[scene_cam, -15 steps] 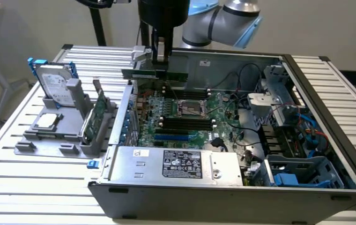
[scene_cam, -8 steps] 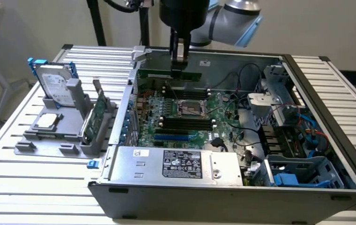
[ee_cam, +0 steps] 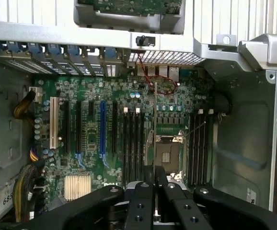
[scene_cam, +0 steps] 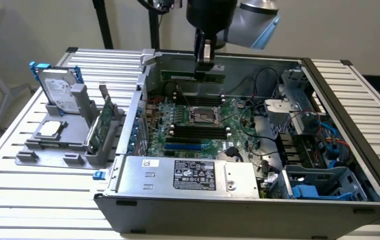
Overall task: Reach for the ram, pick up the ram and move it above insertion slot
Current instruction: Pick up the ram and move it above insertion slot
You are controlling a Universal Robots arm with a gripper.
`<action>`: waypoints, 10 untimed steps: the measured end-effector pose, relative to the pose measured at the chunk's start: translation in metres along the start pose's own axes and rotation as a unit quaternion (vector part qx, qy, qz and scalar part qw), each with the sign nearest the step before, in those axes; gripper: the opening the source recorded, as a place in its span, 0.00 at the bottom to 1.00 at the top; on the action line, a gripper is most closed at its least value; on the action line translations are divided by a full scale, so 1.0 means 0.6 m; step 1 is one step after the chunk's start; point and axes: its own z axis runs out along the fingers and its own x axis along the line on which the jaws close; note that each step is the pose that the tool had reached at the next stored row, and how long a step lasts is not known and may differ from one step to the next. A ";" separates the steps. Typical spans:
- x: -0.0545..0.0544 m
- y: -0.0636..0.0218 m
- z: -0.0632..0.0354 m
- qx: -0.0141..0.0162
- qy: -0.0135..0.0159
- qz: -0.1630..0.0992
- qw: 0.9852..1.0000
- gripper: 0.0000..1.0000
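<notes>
The ram [scene_cam: 194, 76] hangs in the air above the motherboard [scene_cam: 197, 125] inside the open computer case [scene_cam: 243, 200]. The end effector [scene_cam: 205, 64] pinches the ram from above, near the case's back wall.

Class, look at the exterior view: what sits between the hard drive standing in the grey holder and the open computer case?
In the exterior view, a green expansion card stands upright in the grey holder, between the hard drive and the computer case.

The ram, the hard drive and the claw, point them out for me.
ram [scene_cam: 191, 76], exterior view, middle of the green stick.
hard drive [scene_cam: 59, 90], exterior view, its silver face.
claw [scene_cam: 204, 64], exterior view, fingertips at the ram.
</notes>
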 end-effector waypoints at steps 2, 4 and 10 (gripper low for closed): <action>-0.007 -0.011 0.001 0.000 0.000 0.000 1.000 0.13; -0.012 -0.024 0.002 0.000 0.000 0.000 1.000 0.13; -0.015 -0.051 0.002 0.000 0.000 0.000 1.000 0.13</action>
